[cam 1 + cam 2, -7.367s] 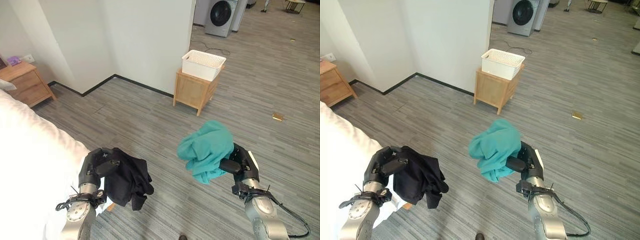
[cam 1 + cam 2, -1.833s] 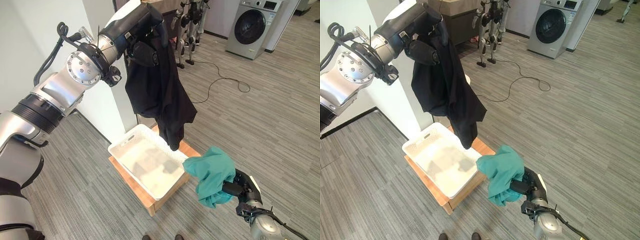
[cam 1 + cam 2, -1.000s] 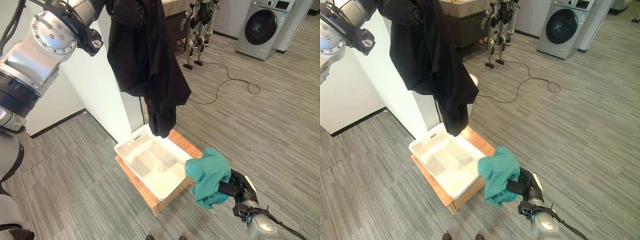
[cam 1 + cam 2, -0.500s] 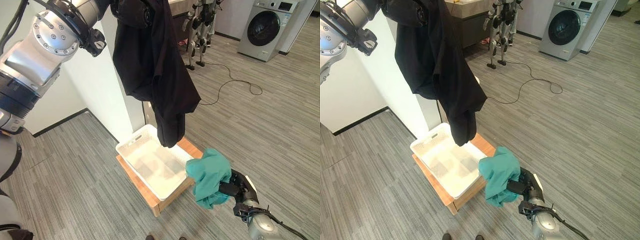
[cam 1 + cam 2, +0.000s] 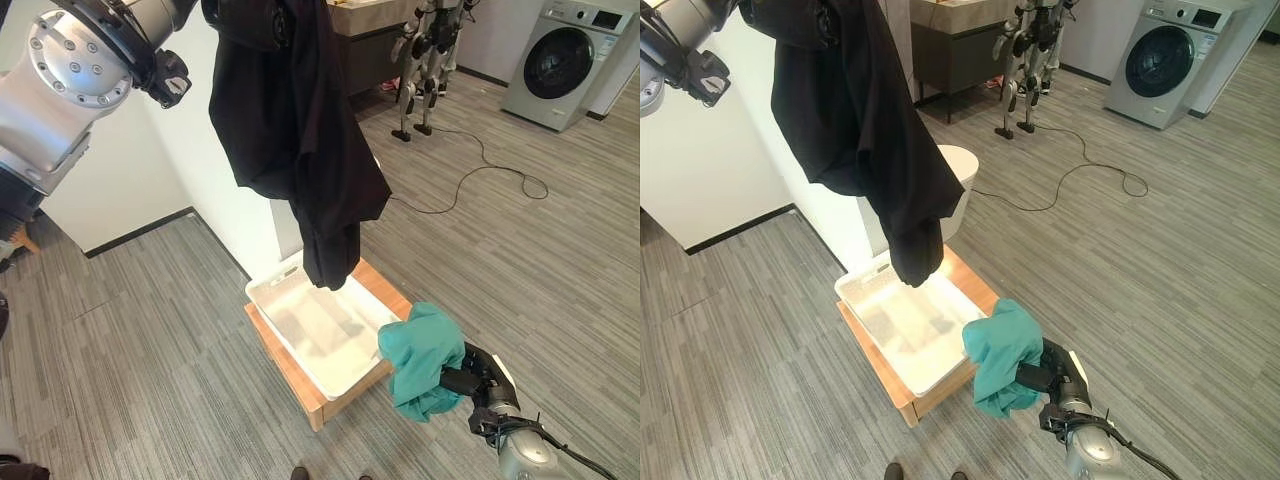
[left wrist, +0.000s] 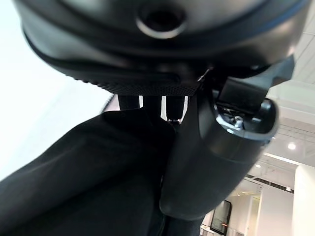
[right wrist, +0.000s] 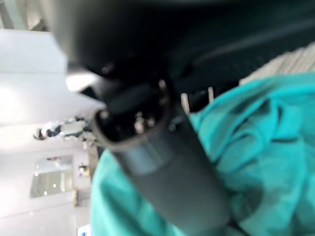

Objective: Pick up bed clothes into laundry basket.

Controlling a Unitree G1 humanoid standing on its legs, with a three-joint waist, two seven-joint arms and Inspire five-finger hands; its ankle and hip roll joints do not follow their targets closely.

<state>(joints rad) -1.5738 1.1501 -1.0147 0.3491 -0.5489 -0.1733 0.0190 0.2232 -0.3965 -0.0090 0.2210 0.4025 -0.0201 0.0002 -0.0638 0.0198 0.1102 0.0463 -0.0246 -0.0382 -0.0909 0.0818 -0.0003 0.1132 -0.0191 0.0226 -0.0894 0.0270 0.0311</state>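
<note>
The left robot hand [image 6: 211,162] is raised high, its fingers and thumb curled tight round a bunch of black cloth [image 5: 300,130]. The cloth hangs down in a long fold, and its lowest tip dangles just over the far end of the basket [image 5: 268,304], a white, shallow, rectangular one. Whether the tip touches the basket cannot be told. The basket sits on a small wooden stand [image 5: 300,385] on the grey plank floor [image 5: 150,340], its long side running from the far left corner of the stand to the near right corner. The basket's inside shows bare white.

The right robot hand [image 5: 478,378] is low, just beside the stand's near right corner, and is clamped on a teal cloth [image 5: 420,360]. The teal cloth bulges up over the fingers and droops beside the basket's near right corner, outside it.

A washing machine [image 5: 565,60] stands far back on the right, with a black cord [image 5: 480,185] looping across the floor before it.
</note>
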